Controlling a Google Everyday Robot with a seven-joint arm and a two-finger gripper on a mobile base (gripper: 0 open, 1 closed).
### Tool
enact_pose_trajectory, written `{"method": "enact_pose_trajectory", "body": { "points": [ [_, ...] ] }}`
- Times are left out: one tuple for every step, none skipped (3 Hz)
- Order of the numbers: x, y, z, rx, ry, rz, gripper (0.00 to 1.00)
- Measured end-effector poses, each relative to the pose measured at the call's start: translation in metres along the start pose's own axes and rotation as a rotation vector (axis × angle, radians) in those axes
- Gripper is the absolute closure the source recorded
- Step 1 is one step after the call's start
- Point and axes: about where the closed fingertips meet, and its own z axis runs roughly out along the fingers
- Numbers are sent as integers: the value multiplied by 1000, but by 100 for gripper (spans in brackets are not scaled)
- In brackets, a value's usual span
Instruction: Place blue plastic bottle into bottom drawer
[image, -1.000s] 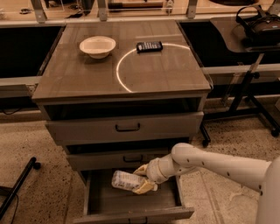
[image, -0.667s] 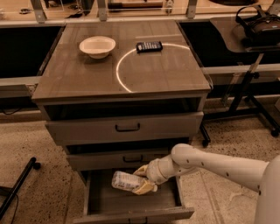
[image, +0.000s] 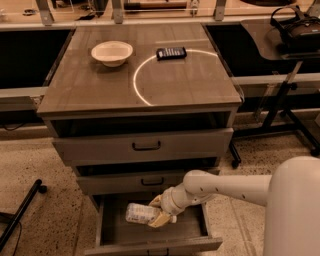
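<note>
The blue plastic bottle (image: 140, 213) looks clear with a pale label. It lies on its side inside the open bottom drawer (image: 150, 239), toward the drawer's left-middle. My gripper (image: 158, 212) reaches down into the drawer from the right on a white arm, with its pale fingers (image: 161, 220) closed around the bottle's right end. I cannot tell whether the bottle rests on the wood floor or hangs just above it. The bottle's cap end shows just past the gripper's fingers.
The cabinet has two shallower drawers (image: 146, 145) with dark handles above, slightly open. On its top stand a white bowl (image: 112, 52) and a dark phone-like device (image: 171, 52). A black table leg stand (image: 280, 105) is at the right, a black leg (image: 20, 212) at the left floor.
</note>
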Motion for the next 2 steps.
{"method": "enact_pose_trajectory", "body": {
  "points": [
    [22,-9,26,34,45,22,100],
    [45,-19,50,66,60,62,100]
  ]
}}
